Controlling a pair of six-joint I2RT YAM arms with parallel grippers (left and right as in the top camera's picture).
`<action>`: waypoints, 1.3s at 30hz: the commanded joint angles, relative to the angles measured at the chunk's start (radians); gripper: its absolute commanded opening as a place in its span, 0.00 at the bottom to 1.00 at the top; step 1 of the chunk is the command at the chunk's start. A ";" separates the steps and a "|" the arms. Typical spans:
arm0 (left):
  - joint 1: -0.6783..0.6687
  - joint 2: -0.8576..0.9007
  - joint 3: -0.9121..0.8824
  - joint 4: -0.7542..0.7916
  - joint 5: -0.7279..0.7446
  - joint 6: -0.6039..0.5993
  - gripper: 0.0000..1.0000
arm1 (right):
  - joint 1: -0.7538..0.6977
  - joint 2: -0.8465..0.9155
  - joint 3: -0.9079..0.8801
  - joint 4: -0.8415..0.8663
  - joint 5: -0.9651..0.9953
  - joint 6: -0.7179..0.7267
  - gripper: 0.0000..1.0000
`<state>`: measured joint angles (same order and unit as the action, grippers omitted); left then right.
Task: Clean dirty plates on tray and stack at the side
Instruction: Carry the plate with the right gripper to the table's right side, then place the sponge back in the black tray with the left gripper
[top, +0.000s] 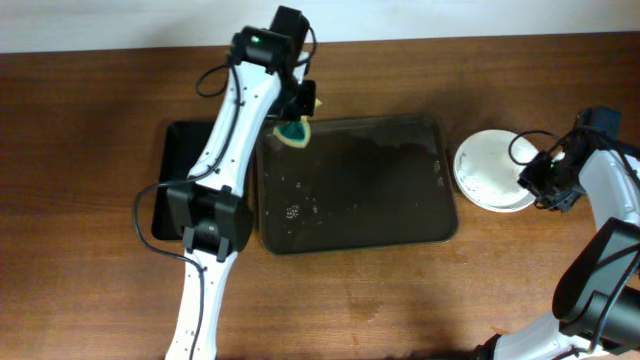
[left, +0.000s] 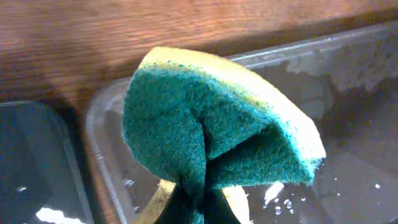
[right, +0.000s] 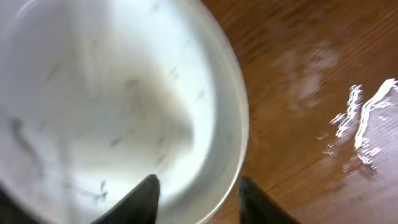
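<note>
My left gripper (top: 300, 108) is shut on a green and yellow sponge (top: 293, 132), folded between the fingers (left: 202, 208). It holds the sponge (left: 211, 124) above the far left corner of the dark wet tray (top: 380, 200). No plate shows on the tray. A white plate stack (top: 485, 170) sits on the table right of the tray. My right gripper (top: 537, 185) is open at its right edge. In the right wrist view one finger is over the plate (right: 93, 99) and the other outside its rim (right: 198, 186).
A second dark tray (top: 180, 150) lies left of the main tray, partly under my left arm. Water drops and white specks lie on the main tray's floor (left: 348, 180). Wet patches shine on the wooden table (right: 367, 118) by the plates.
</note>
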<state>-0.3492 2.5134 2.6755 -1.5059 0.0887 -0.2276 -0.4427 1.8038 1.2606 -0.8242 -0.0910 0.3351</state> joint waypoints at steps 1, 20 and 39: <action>0.068 -0.102 0.094 -0.060 -0.008 0.016 0.00 | 0.005 -0.031 0.084 -0.098 -0.105 -0.055 0.46; 0.300 -0.332 -0.698 0.109 -0.171 0.014 0.00 | 0.194 -0.303 0.235 -0.354 -0.133 -0.201 0.74; 0.238 -0.402 0.174 -0.182 -0.110 0.020 1.00 | 0.195 -0.882 0.238 -0.587 -0.138 -0.219 0.99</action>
<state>-0.1158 2.1021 2.8494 -1.6875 -0.0296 -0.2169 -0.2543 1.0416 1.4914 -1.4105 -0.2276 0.1188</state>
